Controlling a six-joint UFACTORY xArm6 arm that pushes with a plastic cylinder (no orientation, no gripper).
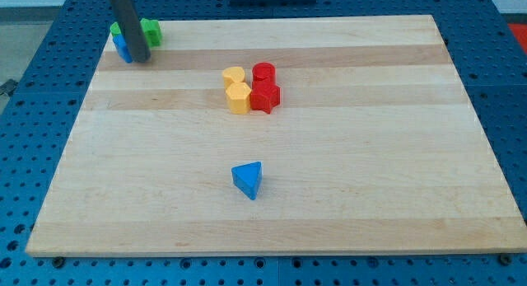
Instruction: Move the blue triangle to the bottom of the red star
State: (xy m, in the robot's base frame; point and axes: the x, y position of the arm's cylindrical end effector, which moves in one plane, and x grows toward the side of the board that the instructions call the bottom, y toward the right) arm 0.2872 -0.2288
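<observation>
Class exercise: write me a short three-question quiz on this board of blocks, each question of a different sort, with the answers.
1. True or false: my tip touches the blue triangle.
2. Which blocks sit beside the red star? A) yellow B) green
3. Fill in: the green blocks lie at the board's top ____ corner in the view.

Key: 1 false, it stands far off by the green blocks; 2 A; 3 left.

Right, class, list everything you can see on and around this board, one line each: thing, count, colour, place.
Blue triangle: 1, blue, lower middle, alone.
Red blocks: 2, red, centre, touching; star below, other above.
Yellow blocks: 2, yellow, view's left of the red pair.
Green blocks: 2, green, top left corner.
Blue block: 1, blue, top left, partly hidden.
Board: 1, pale wood.
My tip: 1, dark rod, top left, beside the blue block.
</observation>
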